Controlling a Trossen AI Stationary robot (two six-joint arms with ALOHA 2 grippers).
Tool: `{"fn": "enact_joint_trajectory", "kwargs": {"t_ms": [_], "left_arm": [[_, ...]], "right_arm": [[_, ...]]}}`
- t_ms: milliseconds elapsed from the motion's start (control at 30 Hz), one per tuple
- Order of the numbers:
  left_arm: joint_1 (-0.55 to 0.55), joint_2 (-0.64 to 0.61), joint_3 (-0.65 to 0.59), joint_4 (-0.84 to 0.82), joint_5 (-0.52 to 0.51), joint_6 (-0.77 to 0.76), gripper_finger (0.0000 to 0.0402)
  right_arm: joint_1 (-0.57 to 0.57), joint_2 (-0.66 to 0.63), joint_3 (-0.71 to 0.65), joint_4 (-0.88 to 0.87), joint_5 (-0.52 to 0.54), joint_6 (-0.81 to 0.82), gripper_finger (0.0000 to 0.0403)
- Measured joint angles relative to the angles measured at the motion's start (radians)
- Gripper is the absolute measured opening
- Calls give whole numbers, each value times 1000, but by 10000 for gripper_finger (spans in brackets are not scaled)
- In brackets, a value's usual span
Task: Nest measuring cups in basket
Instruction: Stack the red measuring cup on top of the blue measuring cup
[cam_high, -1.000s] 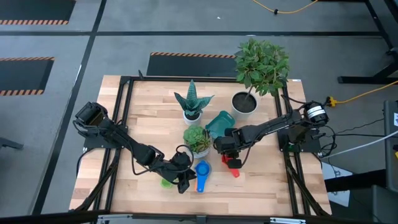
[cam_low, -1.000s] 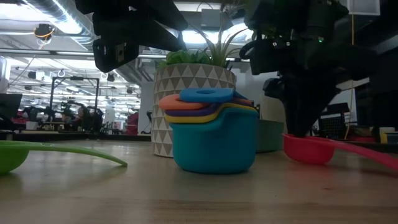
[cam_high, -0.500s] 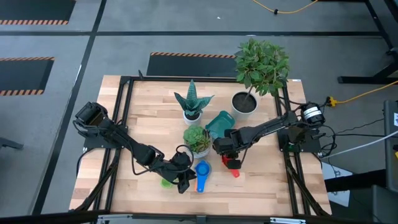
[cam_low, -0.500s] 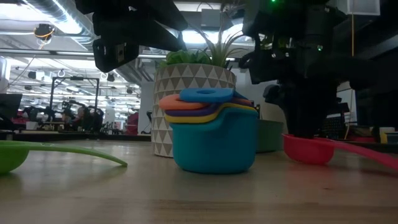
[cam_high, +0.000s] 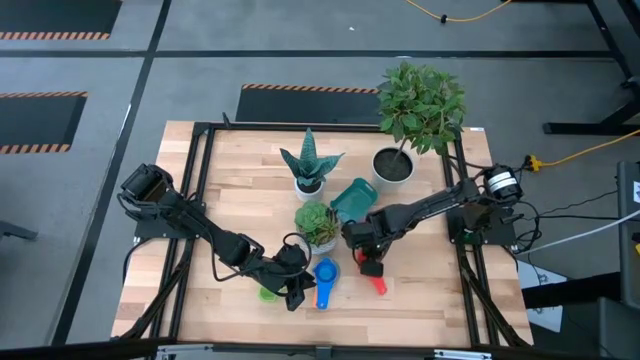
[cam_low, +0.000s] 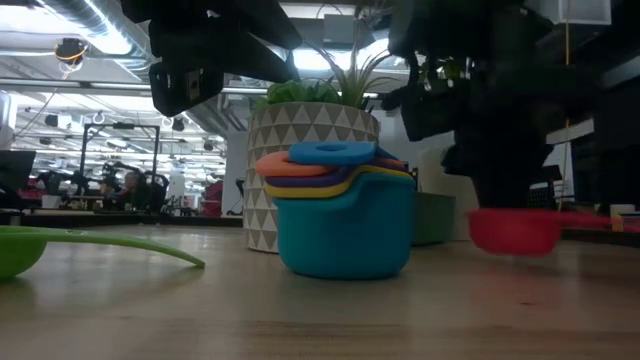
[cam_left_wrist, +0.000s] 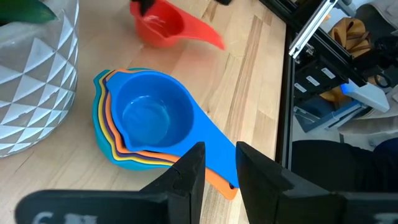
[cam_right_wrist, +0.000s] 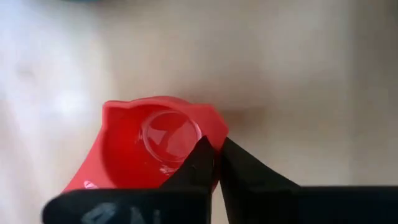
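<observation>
The red measuring cup (cam_low: 515, 229), resting on the worktop (cam_high: 240, 210) half a second earlier, now hangs clear of the wood with its handle level; the right gripper (cam_right_wrist: 216, 163) has lifted it, jaws clamped on the cup's rim. Nothing else has moved.

Nearest the front edge, the left gripper (cam_left_wrist: 216, 171) hovers just left of the nested stack (cam_left_wrist: 146, 121), its jaws close together with a narrow gap and nothing between them. The stack's cups sit one inside another, a dark blue cup (cam_high: 325, 273) uppermost. Layers of orange, purple and yellow show beneath it and a light blue cup (cam_low: 345, 235) forms the base; an exact count cannot be made. One green measuring cup (cam_low: 20, 250) lies alone on the wood beside the left gripper, partly hidden from above.

The red cup, one in number, hangs just beside the stack on the right arm's side.

Behind the stack stands one succulent in a white patterned pot (cam_high: 318, 224). The teal basket (cam_high: 352, 198), one only, sits just beyond it, empty of cups and tilted against nothing visible. Farther back are two more potted plants: a spiky one (cam_high: 310, 163) and a leafy one (cam_high: 415, 110).
</observation>
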Motion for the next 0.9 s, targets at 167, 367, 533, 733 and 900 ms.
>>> {"fn": "enact_joint_trajectory", "kwargs": {"t_ms": [167, 367, 533, 733, 900], "left_arm": [[0, 0, 0, 0, 0, 0, 82], [0, 0, 0, 0, 0, 0, 82], [0, 0, 0, 0, 0, 0, 82], [0, 0, 0, 0, 0, 0, 82], [0, 0, 0, 0, 0, 0, 82]], "right_arm": [[20, -1, 74, -30, -122, 98, 16], [42, -2, 189, -20, -168, 210, 17], [68, -2, 222, 84, -165, 280, 18], [90, 2, 217, 176, -55, 312, 18], [90, 2, 216, 183, 62, 338, 19]]}}
